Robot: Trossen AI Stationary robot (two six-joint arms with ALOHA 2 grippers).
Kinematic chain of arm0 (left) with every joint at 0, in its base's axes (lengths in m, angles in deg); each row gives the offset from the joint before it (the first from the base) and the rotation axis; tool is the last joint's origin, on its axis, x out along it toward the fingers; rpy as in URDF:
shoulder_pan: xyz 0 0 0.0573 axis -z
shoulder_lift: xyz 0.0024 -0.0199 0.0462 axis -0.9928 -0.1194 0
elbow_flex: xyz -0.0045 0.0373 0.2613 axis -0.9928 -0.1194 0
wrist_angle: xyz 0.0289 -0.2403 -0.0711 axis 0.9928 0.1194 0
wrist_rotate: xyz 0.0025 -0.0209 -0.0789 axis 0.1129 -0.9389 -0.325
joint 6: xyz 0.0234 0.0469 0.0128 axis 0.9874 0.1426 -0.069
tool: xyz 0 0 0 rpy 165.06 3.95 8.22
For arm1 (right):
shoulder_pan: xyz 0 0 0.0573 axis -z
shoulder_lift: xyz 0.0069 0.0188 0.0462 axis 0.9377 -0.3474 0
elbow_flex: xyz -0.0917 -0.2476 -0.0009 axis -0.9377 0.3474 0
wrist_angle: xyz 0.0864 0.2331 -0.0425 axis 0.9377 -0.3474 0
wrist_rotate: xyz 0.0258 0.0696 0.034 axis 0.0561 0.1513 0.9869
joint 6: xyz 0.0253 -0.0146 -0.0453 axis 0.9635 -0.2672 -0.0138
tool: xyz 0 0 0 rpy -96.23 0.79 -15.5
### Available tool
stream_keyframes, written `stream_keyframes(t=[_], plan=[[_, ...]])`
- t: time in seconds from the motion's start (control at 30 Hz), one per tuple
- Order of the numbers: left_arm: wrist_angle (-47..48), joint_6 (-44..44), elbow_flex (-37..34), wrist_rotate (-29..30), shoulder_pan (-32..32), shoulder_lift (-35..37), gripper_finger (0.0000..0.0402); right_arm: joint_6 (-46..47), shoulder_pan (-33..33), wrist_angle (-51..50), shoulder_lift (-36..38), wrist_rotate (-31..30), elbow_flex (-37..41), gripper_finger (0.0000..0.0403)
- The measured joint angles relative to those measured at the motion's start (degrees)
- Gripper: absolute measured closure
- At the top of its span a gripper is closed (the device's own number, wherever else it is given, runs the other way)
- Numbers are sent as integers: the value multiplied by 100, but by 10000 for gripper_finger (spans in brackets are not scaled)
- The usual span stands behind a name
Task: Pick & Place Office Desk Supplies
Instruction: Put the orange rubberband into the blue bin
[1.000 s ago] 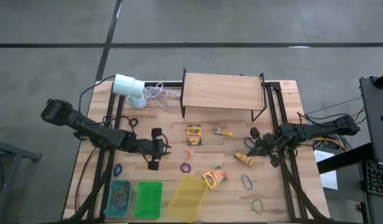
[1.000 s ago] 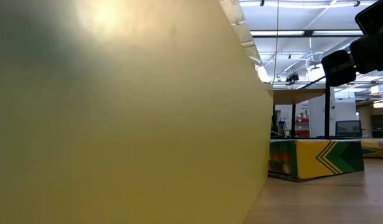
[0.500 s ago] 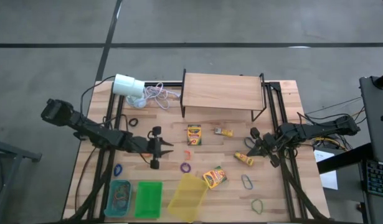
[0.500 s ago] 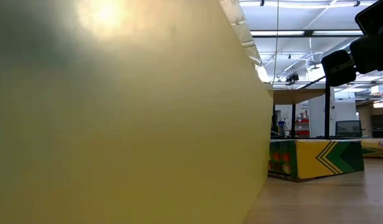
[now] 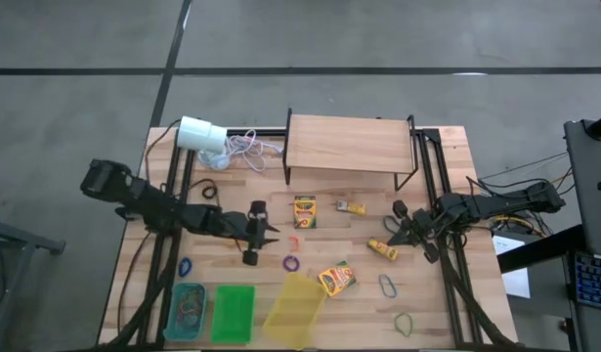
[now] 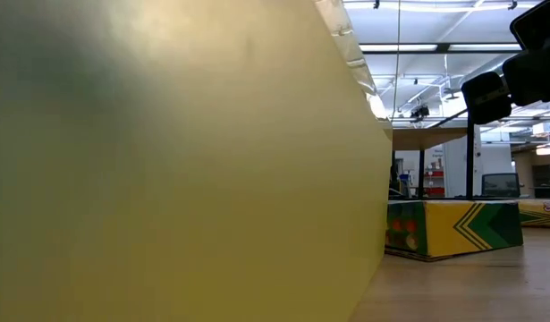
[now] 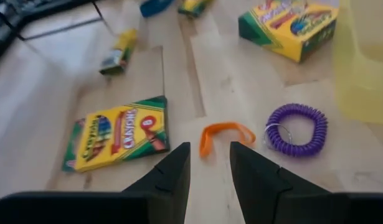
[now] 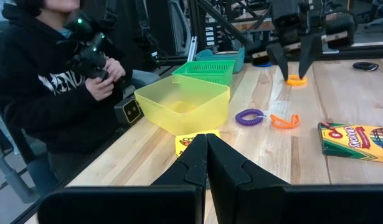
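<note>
At the left front edge of the tabletop point(image 5: 447, 147) stood a teal basket point(image 5: 188, 311) holding rubber bands, with a green basket point(image 5: 233, 313) just beside it and a tilted yellow bin point(image 5: 294, 308) next along. A blue band point(image 5: 185, 265) lay near the teal basket. The left gripper point(image 5: 268, 232) hung over the middle of the tabletop with its jaws partly open and nothing between them. Just ahead of its fingertips point(image 7: 176, 163) lay an orange band point(image 7: 223, 134), with a purple coiled band point(image 7: 297, 129) beside it and a crayon box point(image 7: 118, 132) on the other side. A second crayon box point(image 5: 336, 279) lay tilted near the yellow bin.

Farther right, a small yellow packet point(image 5: 352, 207) lay in front of the wooden shelf point(image 5: 349, 144), and another packet point(image 5: 383, 250) sat close to the right gripper point(image 5: 397, 233). That gripper hung above the tabletop at the right side with its jaws closed on nothing. Near the front right lay a blue band point(image 5: 388, 285) and a green band point(image 5: 405, 321).

In the right wrist view, a person in a dark hoodie point(image 8: 51, 81) sat beyond the tabletop.
</note>
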Motion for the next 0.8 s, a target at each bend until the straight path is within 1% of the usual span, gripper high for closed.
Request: stream_keyframes(t=[0.23, 0.37, 0.6, 0.8], plan=[[6, -1, 594, -140, -33, -1059, 287, 1, 1, 0, -4, -1, -2, 394], [42, -109, 849, -143, -102, -1444, 287, -1, -1, -1, 0, 1, -1, 394], [114, -129, 930, -294, -318, -1466, 287, 1, -1, -1, 0, 1, 0, 394], [113, -98, 930, -805, -525, -1613, 287, 1, 0, -1, 0, 0, -1, 394]])
